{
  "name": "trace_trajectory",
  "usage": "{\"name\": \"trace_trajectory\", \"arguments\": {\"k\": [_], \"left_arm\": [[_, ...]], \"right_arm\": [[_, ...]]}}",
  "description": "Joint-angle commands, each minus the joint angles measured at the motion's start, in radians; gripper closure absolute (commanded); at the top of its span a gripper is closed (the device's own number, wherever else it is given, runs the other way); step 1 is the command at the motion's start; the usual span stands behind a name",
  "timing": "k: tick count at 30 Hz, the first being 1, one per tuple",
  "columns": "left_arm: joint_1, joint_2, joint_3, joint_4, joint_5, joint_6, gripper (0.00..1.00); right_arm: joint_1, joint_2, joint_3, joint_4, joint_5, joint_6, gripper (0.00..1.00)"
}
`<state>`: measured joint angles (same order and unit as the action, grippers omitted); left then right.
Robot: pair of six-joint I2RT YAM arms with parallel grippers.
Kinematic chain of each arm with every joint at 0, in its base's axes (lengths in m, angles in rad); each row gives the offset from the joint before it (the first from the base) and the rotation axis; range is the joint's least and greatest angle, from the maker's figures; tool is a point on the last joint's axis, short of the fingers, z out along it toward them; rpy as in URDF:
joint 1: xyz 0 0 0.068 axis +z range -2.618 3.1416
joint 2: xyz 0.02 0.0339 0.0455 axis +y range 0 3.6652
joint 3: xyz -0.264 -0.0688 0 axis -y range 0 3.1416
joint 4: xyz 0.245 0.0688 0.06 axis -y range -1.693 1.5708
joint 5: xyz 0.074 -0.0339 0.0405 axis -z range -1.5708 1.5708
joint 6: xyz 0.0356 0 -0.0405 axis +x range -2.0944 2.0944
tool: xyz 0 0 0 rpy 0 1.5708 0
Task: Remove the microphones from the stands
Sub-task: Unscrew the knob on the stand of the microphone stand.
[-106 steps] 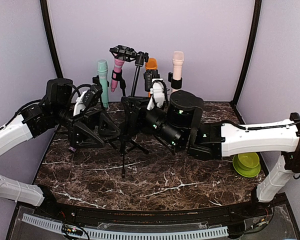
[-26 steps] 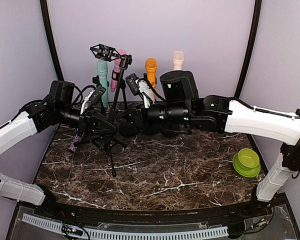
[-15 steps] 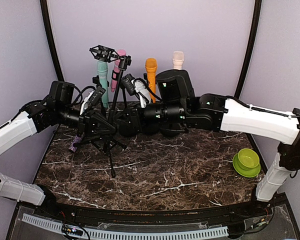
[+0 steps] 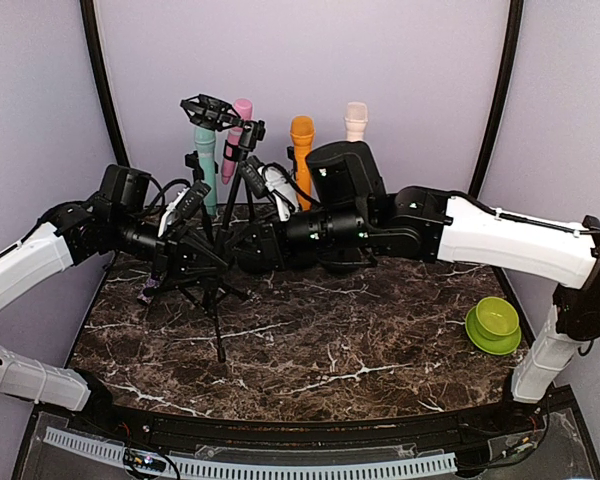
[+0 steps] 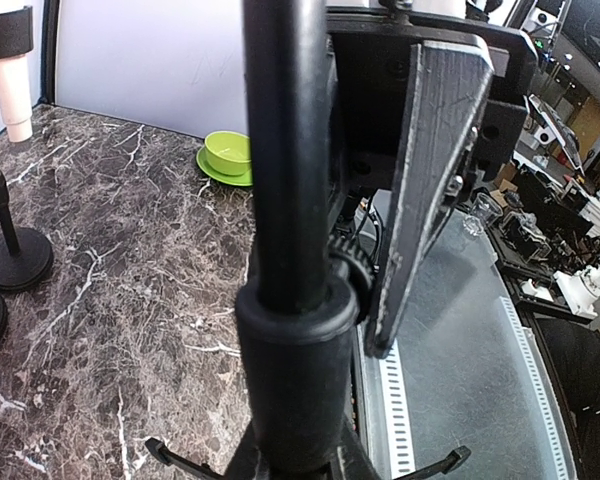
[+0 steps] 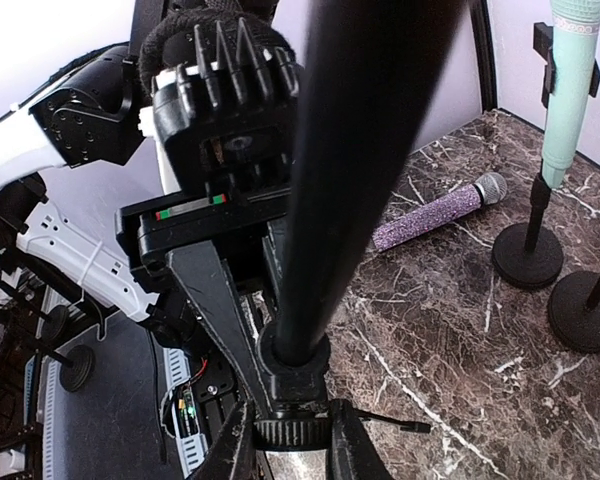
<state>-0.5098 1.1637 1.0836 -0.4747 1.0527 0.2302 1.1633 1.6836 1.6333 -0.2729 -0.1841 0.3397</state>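
Note:
A black tripod stand point(image 4: 220, 265) rises at the left middle of the table, topped by a black shock mount point(image 4: 212, 110) in which no microphone shows. My left gripper point(image 4: 202, 262) is shut on the stand's pole point(image 5: 285, 150) just below its collar point(image 5: 298, 370). From the right, my right gripper point(image 6: 292, 445) is shut on the knurled ring point(image 6: 292, 433) at the pole's foot, one finger point(image 6: 238, 445) on each side. A purple glitter microphone point(image 6: 435, 212) lies flat on the marble point(image 4: 150, 290) beside the left arm.
Teal point(image 4: 205, 160), pink point(image 4: 238, 125), orange point(image 4: 301, 150) and cream point(image 4: 355, 120) microphones stand in holders along the back wall. Their round bases point(image 6: 527, 257) sit close to the tripod. A green bowl point(image 4: 493, 325) rests at the right. Tripod legs point(image 4: 221, 340) splay toward the front.
The right arm reached further left and its fingers closed on the stand's ring. The tripod moved left from the table's middle and still leans. The left gripper closed on the stand.

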Motion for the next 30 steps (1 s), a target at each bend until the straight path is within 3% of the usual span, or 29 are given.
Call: {"name": "trace_trajectory", "arguments": {"k": [1, 16, 21, 28, 30], "left_arm": [[-0.006, -0.039, 0.06, -0.018, 0.032, 0.113, 1.0], [-0.006, -0.028, 0.097, -0.019, 0.115, 0.083, 1.0], [-0.006, -0.031, 0.096, -0.006, 0.118, 0.086, 1.0], [-0.007, -0.042, 0.098, 0.01, 0.1, 0.116, 1.0], [-0.008, -0.041, 0.102, 0.004, 0.095, 0.118, 1.0]], "right_arm": [[-0.024, -0.021, -0.011, 0.083, -0.113, 0.089, 1.0], [-0.074, -0.03, -0.182, 0.459, -0.619, 0.425, 1.0], [-0.079, -0.002, -0.236, 0.795, -0.772, 0.667, 1.0], [-0.082, 0.075, -0.272, 1.248, -0.819, 1.052, 1.0], [-0.083, 0.091, -0.274, 1.285, -0.825, 1.088, 1.0]]}}
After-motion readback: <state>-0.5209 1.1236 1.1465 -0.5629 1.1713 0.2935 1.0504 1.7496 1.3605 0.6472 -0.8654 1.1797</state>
